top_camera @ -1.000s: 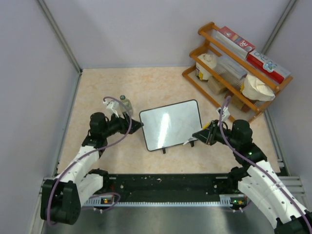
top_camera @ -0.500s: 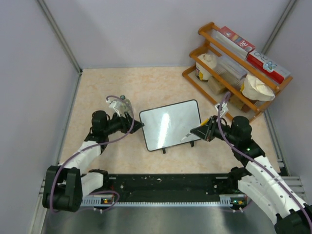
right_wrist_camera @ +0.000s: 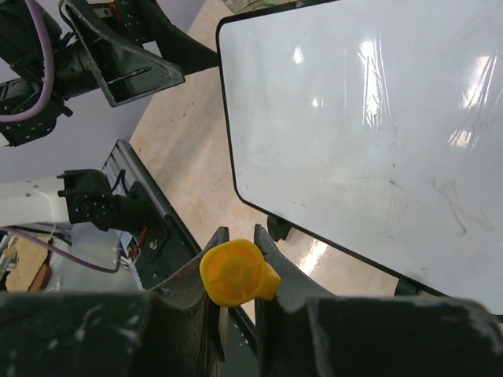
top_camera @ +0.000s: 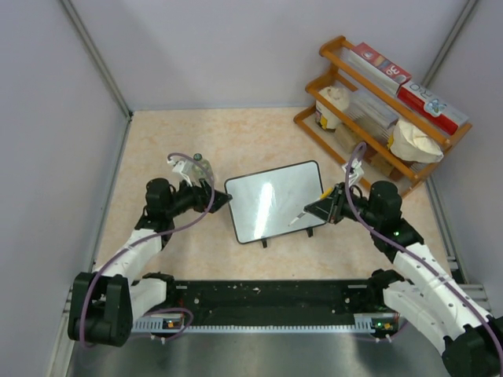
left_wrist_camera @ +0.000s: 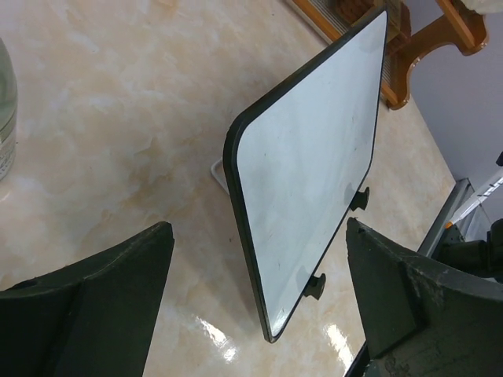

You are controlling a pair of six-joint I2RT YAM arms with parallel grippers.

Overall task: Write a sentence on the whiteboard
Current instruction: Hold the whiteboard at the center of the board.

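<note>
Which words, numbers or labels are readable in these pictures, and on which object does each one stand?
None can be read.
Whiteboard: blank, only faint smudges.
Red boxes on the wooden rack: white print, too small to read.
Yellow marker: no text shows.

Bare table (top_camera: 251, 137) lies open beyond the board (top_camera: 275, 202). A bottle (top_camera: 203, 167) stands just beside the left gripper (top_camera: 222, 197) (far side). The rack (top_camera: 369, 118) fills the far right corner, and the marker (right_wrist_camera: 236, 272) overhangs the board's near-right part.
</note>
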